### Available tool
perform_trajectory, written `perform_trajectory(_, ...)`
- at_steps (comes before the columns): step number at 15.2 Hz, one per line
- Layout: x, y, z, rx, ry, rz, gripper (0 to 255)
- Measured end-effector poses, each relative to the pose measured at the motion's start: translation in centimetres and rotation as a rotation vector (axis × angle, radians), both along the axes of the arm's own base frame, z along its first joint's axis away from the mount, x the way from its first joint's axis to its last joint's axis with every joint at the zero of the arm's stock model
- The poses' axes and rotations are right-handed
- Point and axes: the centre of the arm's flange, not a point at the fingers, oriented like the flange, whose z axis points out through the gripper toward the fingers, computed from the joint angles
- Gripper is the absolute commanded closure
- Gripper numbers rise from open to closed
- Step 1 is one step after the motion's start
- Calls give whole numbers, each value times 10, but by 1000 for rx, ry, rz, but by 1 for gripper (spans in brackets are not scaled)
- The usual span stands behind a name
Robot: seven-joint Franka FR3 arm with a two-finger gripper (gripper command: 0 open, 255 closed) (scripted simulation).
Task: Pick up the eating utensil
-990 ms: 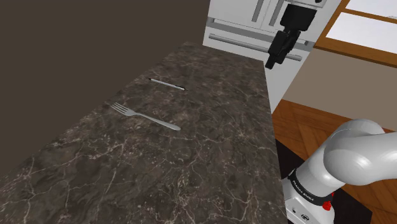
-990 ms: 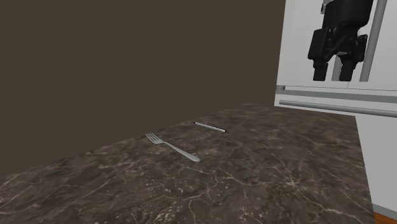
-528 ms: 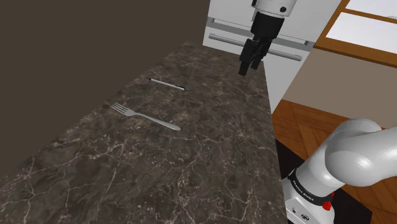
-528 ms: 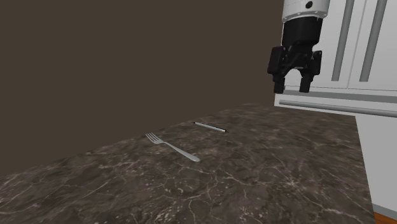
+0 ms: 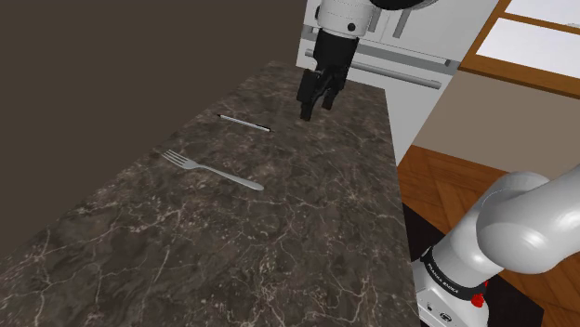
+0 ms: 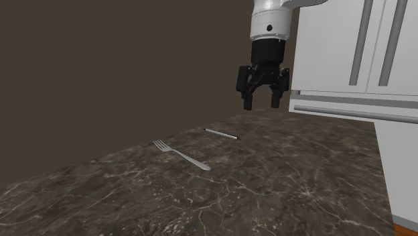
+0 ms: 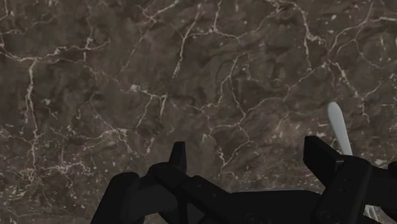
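We see the all-black two-finger gripper (image 5: 311, 104) (image 6: 260, 104) hanging in the air above and a little aside of the thin black-and-white pen-like stick (image 5: 243, 123) (image 6: 221, 133), its fingers spread apart, clasping nothing. The slim silver metal fork (image 5: 214, 170) (image 6: 182, 155) lies flat on the dark veined stone counter (image 5: 307, 232), near that stick but not touching it.

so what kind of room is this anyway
Most likely a kitchen: a long, dark, stone-patterned countertop, a fork lying on it, and a white fridge-like appliance with long bar handles at the counter's far end. A wood floor shows beside the counter.
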Motion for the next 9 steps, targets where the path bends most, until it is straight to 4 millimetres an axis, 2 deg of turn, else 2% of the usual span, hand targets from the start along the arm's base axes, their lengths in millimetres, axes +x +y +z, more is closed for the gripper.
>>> perform_trajectory(6,31,62,-30,0,-7,39,0)
perform_trajectory(9,50,99,-36,1,-11,59,0)
